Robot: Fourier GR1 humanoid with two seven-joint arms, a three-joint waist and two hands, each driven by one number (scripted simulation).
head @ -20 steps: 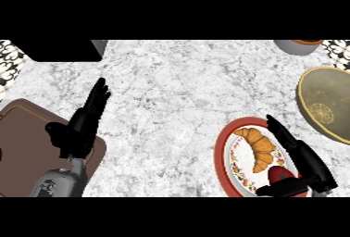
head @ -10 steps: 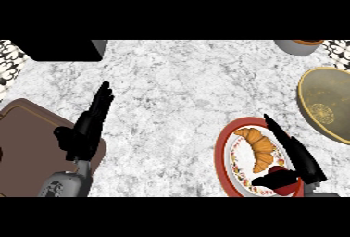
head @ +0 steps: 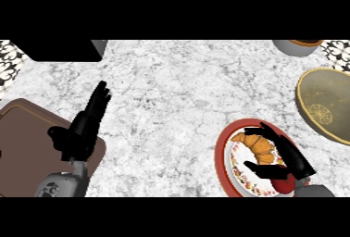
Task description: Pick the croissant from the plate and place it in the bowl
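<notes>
1. Left robot hand (head: 80,132) rests with fingers straight over the brown board (head: 27,139), barely shifted.
2. Right robot hand (head: 284,155) has slid in over the croissant (head: 256,142) on the plate (head: 224,152); thumb spread, nothing clamped yet, I think.
3. Bowl (head: 321,104) sits near the desk's right edge, with an open path up-right.

Black hands, grey forearms

Left hand (head: 80,132) at lower left is matte black with slim fingers on a rounded grey forearm; right hand (head: 285,159) at lower right is the same black.
</notes>
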